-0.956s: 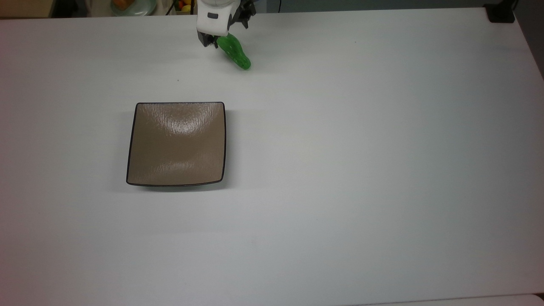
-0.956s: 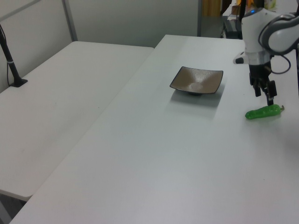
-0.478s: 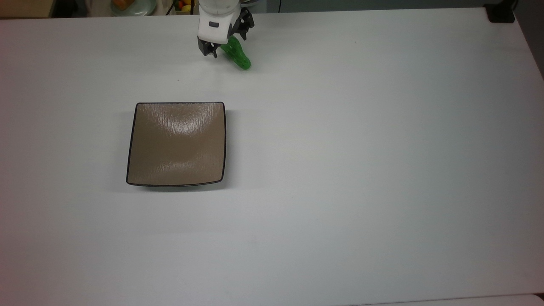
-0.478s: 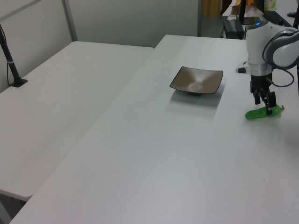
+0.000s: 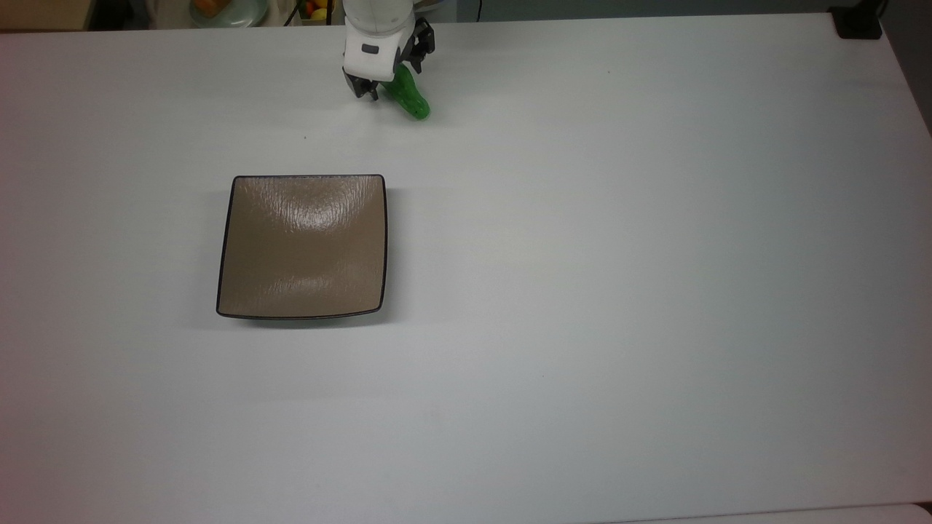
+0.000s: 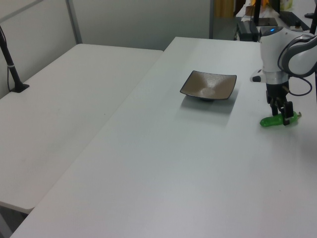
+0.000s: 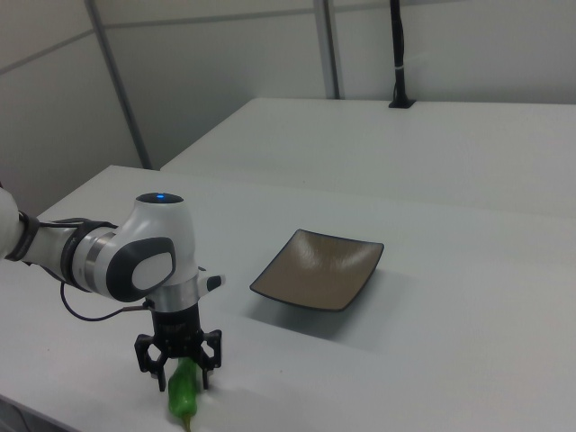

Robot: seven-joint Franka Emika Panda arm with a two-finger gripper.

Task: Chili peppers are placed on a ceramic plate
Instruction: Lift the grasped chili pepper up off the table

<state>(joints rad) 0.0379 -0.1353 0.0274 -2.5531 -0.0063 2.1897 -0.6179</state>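
Observation:
A bright green chili pepper (image 5: 410, 102) lies on the white table near the far edge in the top view, well beyond the plate. My gripper (image 5: 389, 77) stands low over its thick stem end, open, with one dark finger on each side of the pepper (image 7: 182, 394). In the left view the fingertips (image 6: 286, 120) reach down to the pepper (image 6: 273, 121) at the table's right. In the right view the gripper (image 7: 183, 376) straddles it with small gaps. The square tan-brown ceramic plate (image 5: 247, 291) sits bare, left of centre; it also shows as the plate (image 6: 195, 89) and the plate (image 7: 288, 279).
A black post base (image 5: 858, 22) sits at the top view's far right corner. A dish with fruit (image 5: 226, 9) lies beyond the table's far edge. A second white table (image 6: 64, 99) adjoins in the left view's left, carrying a black post (image 6: 12, 69).
The gripper has come down from above the pepper until its fingers straddle it near the table. The pepper and the plate have not moved.

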